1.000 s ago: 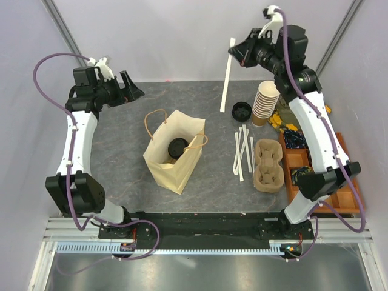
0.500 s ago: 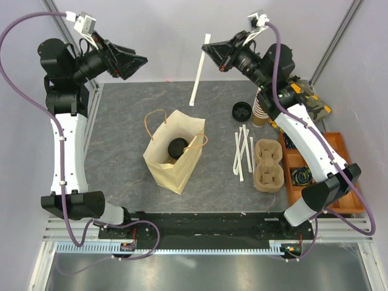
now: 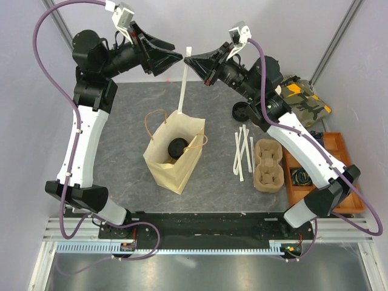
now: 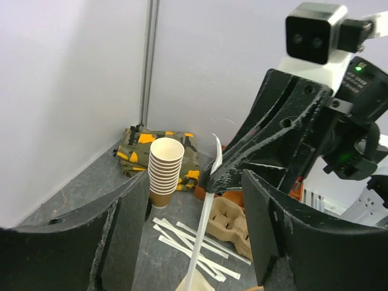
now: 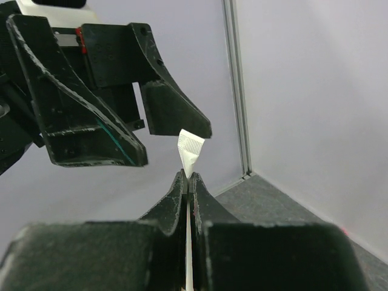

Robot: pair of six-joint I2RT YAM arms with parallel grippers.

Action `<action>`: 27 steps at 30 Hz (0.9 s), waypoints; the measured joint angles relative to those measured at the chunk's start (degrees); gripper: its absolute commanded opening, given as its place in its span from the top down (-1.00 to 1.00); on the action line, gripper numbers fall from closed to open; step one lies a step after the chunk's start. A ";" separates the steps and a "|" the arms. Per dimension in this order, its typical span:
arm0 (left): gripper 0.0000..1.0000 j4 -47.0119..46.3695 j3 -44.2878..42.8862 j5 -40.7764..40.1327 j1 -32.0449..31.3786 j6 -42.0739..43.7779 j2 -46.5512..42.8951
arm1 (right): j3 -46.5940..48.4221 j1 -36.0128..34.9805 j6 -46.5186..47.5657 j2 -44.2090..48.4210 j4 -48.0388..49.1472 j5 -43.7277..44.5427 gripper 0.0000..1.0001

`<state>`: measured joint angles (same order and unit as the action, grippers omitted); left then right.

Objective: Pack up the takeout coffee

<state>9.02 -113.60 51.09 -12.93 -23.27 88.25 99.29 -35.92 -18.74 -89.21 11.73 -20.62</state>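
Nearest the arm bases, a brown paper bag [image 3: 173,159] stands open in the middle of the grey desk [image 3: 121,145]. The takeout coffee [image 3: 177,147] sits inside it, only its black lid showing. To the right lie a few wrapped straws [image 3: 241,151], a cardboard cup carrier [image 3: 268,165] just beside them, and an orange tray [image 3: 347,195] at the desk's right edge. Further back are a loose black lid [image 3: 240,111], a stack of paper cups [image 4: 165,171] and a camouflage cloth [image 3: 301,97].

Above the far edge both arms are raised and meet tip to tip. The right gripper [image 3: 193,62] is pressed together, pinching the top of a white wrapped straw [image 3: 182,85], which hangs down with its lower end at the far rim of the bag. The left gripper [image 3: 174,59] is spread, its fingers [image 4: 303,236] on either side of the right gripper's tip and apart from the straw.
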 measured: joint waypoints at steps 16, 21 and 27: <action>-0.08 2.64 -1.11 -4.35 -5.09 2.60 0.33 | -4.02 -1.05 1.70 3.78 0.70 -0.15 1.00; 0.01 2.64 -1.11 -4.31 -5.60 2.60 0.33 | -4.24 -1.44 2.29 4.15 0.72 -0.17 1.00; 0.42 2.67 -1.11 -4.00 -5.97 2.49 0.44 | -4.79 -2.12 2.78 4.48 0.72 -0.13 1.00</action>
<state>11.68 -114.72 47.09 -18.90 -20.78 88.68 94.50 -38.04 -15.97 -84.73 12.45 -20.75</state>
